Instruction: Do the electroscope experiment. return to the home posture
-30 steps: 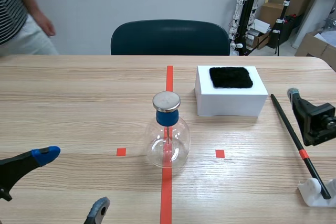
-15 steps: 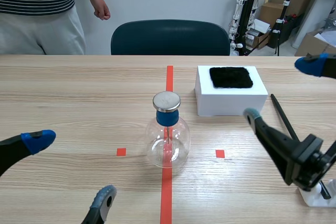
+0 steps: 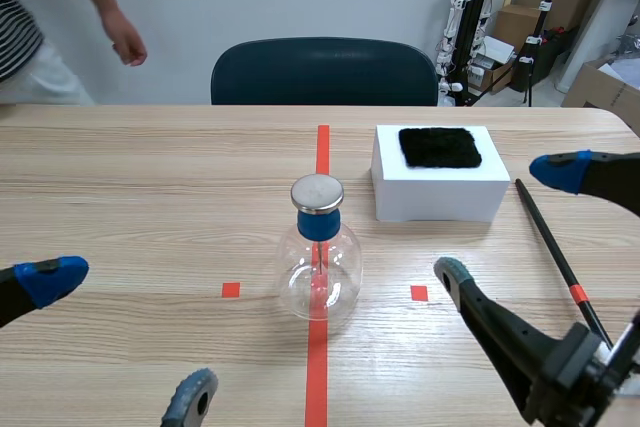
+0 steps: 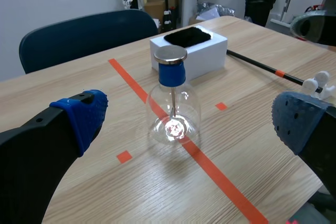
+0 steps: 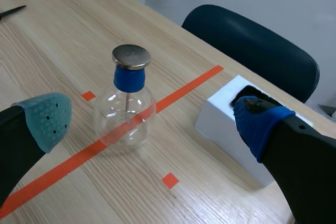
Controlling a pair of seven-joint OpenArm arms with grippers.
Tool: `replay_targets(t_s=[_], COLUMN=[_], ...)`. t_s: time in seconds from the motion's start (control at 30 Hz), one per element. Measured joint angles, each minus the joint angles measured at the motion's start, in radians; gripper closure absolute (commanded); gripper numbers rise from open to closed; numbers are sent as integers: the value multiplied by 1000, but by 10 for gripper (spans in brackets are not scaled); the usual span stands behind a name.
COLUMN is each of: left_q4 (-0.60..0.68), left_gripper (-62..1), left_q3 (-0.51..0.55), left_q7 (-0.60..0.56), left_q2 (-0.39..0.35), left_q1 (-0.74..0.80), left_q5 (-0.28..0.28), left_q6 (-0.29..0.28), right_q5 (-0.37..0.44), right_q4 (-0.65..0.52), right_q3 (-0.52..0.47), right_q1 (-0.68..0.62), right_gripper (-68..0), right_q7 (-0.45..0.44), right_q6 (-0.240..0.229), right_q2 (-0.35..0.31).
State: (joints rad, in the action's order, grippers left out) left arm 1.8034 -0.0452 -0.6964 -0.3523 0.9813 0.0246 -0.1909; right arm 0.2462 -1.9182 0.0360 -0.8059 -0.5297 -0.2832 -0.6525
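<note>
**Arrangement of both arms about the electroscope.**

- **Electroscope.** The clear glass flask electroscope with blue stopper and flat metal cap (image 3: pixel 320 272) stands upright on the wooden tabletop (image 3: pixel 150 177), astride the orange-red tape line (image 3: pixel 322 147).
- **Left jaws.** Released and empty, with the dotted pads (image 3: pixel 50 279) spread wide, low on the robot's left.
- **Right jaws.** Likewise released and empty, with the pads (image 3: pixel 565 169) spread wide, low on the robot's right.
- **Key relation.** The flask lies ahead of both pairs of jaws and between the two arms. In each wrist view it is framed in the gap between that arm's fingers and touches neither.
- **Rod.** The thin black rod with a red band (image 3: pixel 550 237) lies at the right, its long axis running away from the robot. Its near end rests on a small white stand (image 4: pixel 318 84). In the scene view it passes between the right pads, gripped by neither.
- **Box.** A white box (image 3: pixel 440 197) topped with a black fur patch (image 3: pixel 440 147) sits beyond the flask, to its right.

**Judgement.** With nothing held, only the retreat appears to be left, each arm drawing back from the flask. The right arm is nearer the rod and stand, so it probably has less room to withdraw.
</note>
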Motion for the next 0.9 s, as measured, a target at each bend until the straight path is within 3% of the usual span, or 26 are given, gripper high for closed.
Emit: replay_targets(t_s=[0.3,0.5,0.73,0.9], left_q4=[0,0,18,39], left_gripper=[-623,-623,-623,-623], left_q3=[0,0,0,0], left_q7=[-3,-3,-3,-5], left_q2=[0,0,0,-53], left_q1=[0,0,-4,-7], left_q5=[0,0,0,0], left_q6=[0,1,49,49], right_q5=[1,1,1,1], right_q4=[0,8,17,17], right_q3=[-31,-32,-57,-66], right_q1=[-66,-94,-104,-104], right_gripper=[-640,-640,-640,-640], right_q7=[-28,-32,-47,-46], right_q6=[29,36,36,36], right_q2=[65,68,78,96])
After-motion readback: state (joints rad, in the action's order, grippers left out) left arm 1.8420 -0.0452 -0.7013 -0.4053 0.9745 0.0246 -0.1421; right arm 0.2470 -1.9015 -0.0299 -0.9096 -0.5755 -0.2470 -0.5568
